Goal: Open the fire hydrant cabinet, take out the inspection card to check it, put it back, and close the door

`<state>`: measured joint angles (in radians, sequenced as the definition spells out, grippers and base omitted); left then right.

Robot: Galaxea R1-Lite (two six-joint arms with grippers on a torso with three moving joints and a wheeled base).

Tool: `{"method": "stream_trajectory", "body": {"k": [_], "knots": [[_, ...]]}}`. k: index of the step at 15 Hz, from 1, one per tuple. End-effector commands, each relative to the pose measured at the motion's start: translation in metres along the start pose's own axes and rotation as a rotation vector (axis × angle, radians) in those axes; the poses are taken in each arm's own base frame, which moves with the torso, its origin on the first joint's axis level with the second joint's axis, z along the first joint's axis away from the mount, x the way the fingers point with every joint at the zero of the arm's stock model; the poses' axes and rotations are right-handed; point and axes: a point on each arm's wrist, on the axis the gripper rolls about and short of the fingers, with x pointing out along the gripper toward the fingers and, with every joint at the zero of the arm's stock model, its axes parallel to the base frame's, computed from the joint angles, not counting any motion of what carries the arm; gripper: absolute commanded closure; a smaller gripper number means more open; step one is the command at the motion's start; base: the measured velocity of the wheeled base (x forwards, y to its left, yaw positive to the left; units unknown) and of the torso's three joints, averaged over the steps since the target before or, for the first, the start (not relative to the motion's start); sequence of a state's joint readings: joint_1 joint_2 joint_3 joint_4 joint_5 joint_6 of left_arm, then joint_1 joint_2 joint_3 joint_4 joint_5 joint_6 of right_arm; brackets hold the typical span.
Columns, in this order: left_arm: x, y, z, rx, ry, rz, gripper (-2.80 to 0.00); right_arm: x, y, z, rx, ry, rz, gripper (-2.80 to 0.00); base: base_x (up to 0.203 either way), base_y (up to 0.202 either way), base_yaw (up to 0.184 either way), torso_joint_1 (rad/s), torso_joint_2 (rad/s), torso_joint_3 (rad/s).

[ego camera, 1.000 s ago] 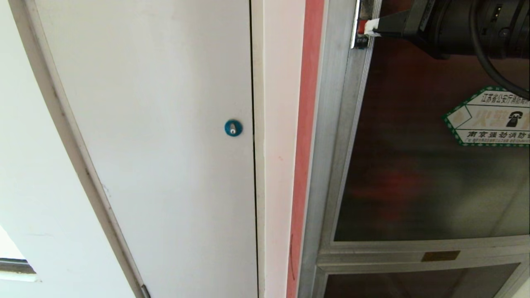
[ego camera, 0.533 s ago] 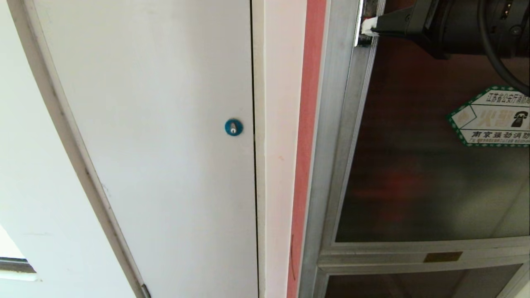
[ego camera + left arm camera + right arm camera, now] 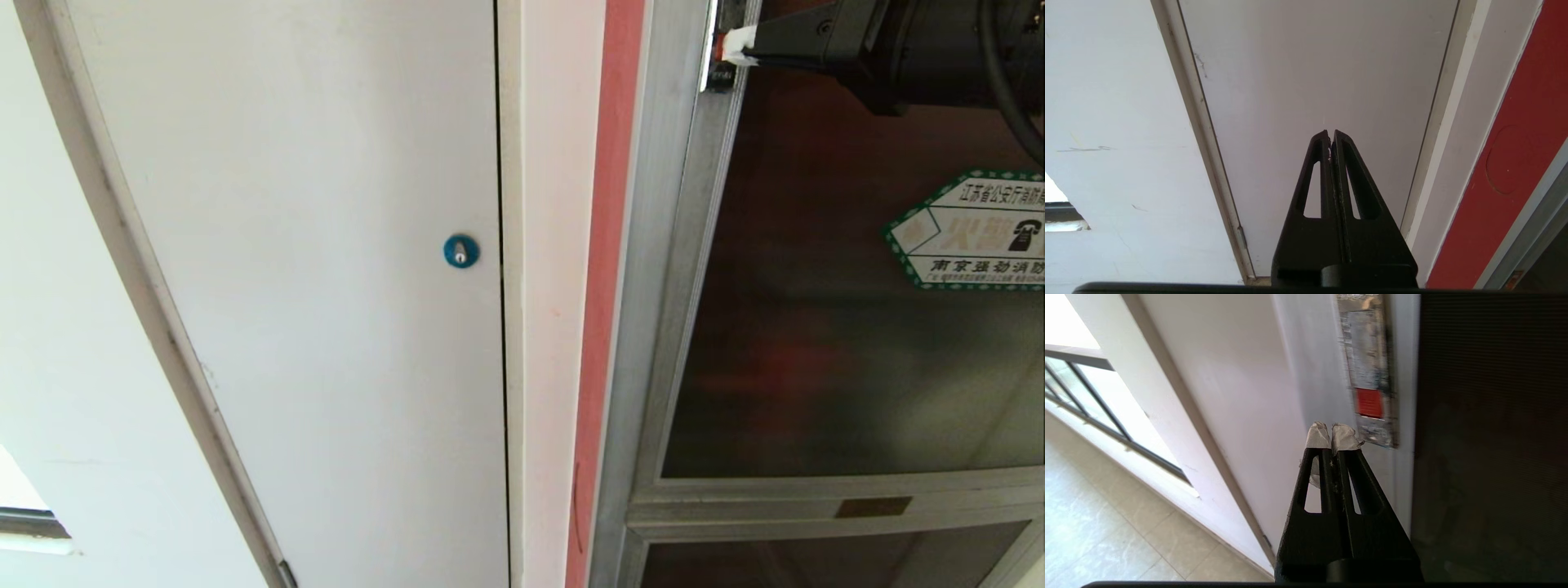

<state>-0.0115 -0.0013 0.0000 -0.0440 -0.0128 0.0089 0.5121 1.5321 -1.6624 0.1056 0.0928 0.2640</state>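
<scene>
White paint covers the plain flat door [image 3: 326, 286] that fills the left half of the head view, with a small blue round lock [image 3: 460, 251] near its right edge. Right of that lock runs a pale wall strip, then a red painted band [image 3: 604, 286], and right of the band stands the silver aluminium frame of the fire hydrant cabinet [image 3: 653, 327]. Set in that frame, further right of the blue lock, is the aluminium-framed dark tinted glass door [image 3: 816, 327], which looks shut or nearly so against the frame; a green-bordered white hexagonal sticker [image 3: 967, 230] with Chinese characters sits on its glass at the far right. High on the door's left stile, above and right of the blue lock, is a worn metal latch plate with a small red latch [image 3: 1369, 403]. The black right gripper [image 3: 735, 47] reaches in from the upper right, its white-taped fingertips [image 3: 1331, 435] pressed together with nothing between them, just beside the latch plate; whether they touch it cannot be told. The black left gripper [image 3: 1329, 134] shows only in the left wrist view, its jaws pressed together and empty, pointing at the white door, well left of the red band. The inspection card is not in sight.
</scene>
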Motion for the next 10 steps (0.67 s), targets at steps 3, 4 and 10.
{"method": "stream_trajectory", "body": {"k": [3,4,10], "knots": [[0.001,0.000,-0.005,0.000,0.019,0.000,0.00,0.004,-0.003,0.003,-0.002,-0.015,-0.008,0.00,0.000,0.000,0.000,0.000,0.00,0.000],[0.001,0.000,-0.005,0.000,0.019,0.000,0.00,0.005,-0.005,0.003,-0.002,-0.017,-0.015,0.00,0.000,0.000,0.000,0.000,0.00,0.000],[0.001,0.000,-0.005,0.000,0.019,0.001,0.00,0.013,-0.017,0.000,0.000,-0.013,-0.056,0.00,0.000,0.000,0.000,0.000,0.00,0.000]]}}
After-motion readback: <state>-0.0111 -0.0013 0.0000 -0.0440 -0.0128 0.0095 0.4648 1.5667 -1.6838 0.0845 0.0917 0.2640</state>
